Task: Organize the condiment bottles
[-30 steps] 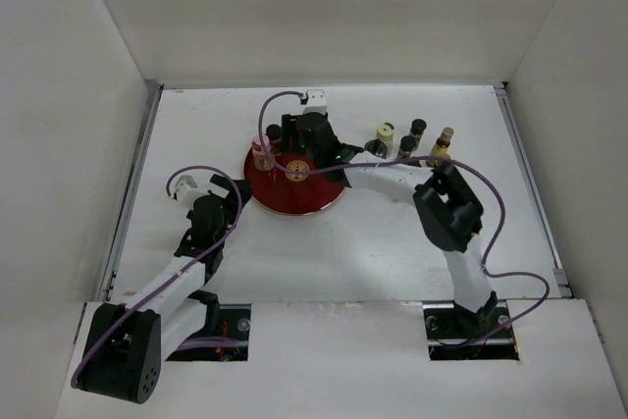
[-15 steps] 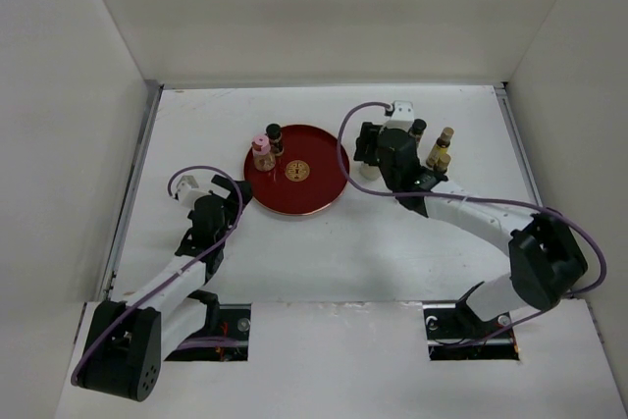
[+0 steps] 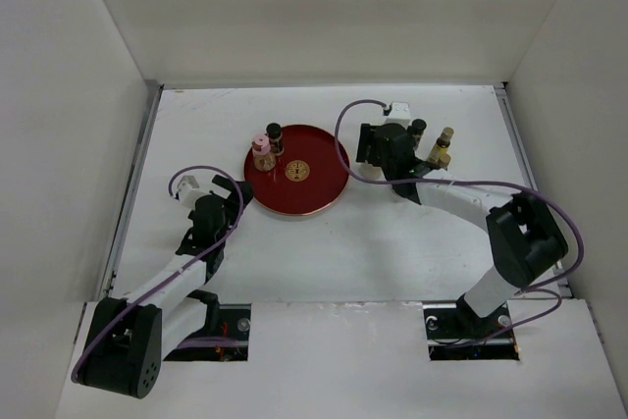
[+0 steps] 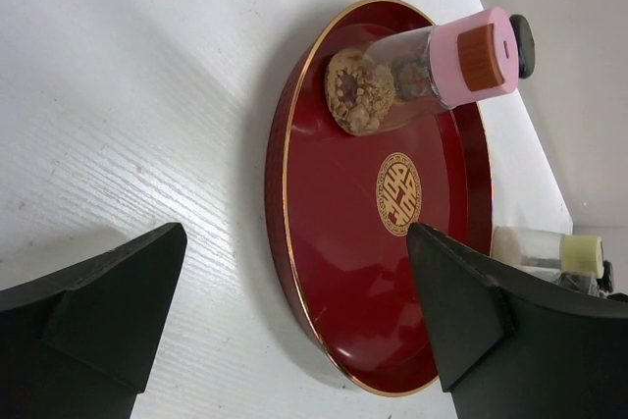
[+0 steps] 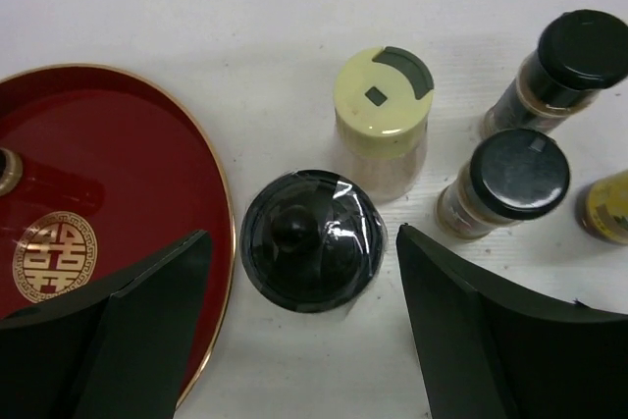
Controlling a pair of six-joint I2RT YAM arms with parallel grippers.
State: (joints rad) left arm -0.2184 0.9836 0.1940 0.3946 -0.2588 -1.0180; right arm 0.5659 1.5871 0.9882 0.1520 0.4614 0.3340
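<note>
Pickup step: the right gripper (image 5: 302, 242) hung released, jaws astride the black-domed jar (image 5: 312, 239) at lower centre, just beside the red tray (image 5: 128, 144). Next called for lowering, perhaps, then clenching. The left gripper (image 4: 296, 233) was also released.

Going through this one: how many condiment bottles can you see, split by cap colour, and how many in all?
Black-capped bottles: 4
Cream-capped jar: 1
Pink-capped jar: 1
Tan-capped bottles: 2
Total: 8, of which 2 stand on the red tray
</note>
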